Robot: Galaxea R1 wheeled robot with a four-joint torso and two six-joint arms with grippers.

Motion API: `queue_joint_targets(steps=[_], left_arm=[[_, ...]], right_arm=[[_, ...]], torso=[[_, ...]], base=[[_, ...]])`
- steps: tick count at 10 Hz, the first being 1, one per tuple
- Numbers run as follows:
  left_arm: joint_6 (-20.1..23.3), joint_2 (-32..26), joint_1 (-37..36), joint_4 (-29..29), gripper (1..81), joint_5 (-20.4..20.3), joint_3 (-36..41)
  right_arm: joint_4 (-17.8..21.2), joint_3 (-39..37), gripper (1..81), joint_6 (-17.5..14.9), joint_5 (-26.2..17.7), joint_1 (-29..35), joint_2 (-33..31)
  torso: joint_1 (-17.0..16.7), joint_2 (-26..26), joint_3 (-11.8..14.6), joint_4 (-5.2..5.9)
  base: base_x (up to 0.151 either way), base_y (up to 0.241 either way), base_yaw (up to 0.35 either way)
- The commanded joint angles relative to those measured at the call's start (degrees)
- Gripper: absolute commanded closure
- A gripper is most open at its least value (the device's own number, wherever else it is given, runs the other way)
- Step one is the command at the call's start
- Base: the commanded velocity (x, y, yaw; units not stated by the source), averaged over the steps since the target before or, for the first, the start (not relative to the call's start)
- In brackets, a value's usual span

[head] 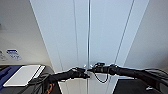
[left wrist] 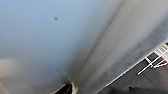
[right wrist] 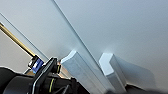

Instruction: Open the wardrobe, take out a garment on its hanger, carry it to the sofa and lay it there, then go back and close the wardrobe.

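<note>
We face a furnished indoor room, likely a bedroom or showroom: a tall white wardrobe (head: 88,32), plain pale walls (head: 17,30), dark floor (left wrist: 150,80).

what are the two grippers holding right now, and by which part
It cannot be told. Both grippers, left and right, sit at the small white vertical handles of the tall white wardrobe, doors shut, but no grip is visible.

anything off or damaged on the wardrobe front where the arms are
Nothing stands out. The wardrobe doors sit shut and flush along the centre seam, and its two white handles look straight and intact. The only blemish is a small dark spot on the door panel in the left wrist view.
</note>
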Motion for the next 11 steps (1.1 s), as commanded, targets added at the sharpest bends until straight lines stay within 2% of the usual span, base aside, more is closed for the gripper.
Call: queue_joint_targets(steps=[1, 3, 5, 11], left_arm=[[0.15, 2.00, -11.20, 0.74, 1.0, -1.37, 0.79], [0.06, 3.67, -11.29, 0.12, 1.0, -1.55, 2.62], [-0.02, 3.06, -10.85, -1.11, 1.0, -1.46, 9.81], [-0.11, -5.98, -4.45, -0.50, 1.0, -1.19, 34.77]], right_arm=[[-0.11, 0.45, 1.0, 0.25, -0.26, 7.80, 3.89], [-0.19, 1.06, 1.0, 0.17, -0.26, 6.58, 4.16], [-0.19, 4.22, 1.0, 0.17, 0.61, 4.47, 2.75], [-0.37, 18.62, 1.0, -0.36, 4.39, -1.16, -4.18]], torso=[[0.00, 0.00, 0.00, 0.00], [0.00, 0.00, 0.00, 0.00], [0.00, 0.00, 0.00, 0.00], [0.13, 0.07, 0.00, 0.02]], base=[[0.000, 0.000, 0.000], [0.000, 0.000, 0.000], [0.000, 0.000, 0.000], [0.000, 0.000, 0.000]])
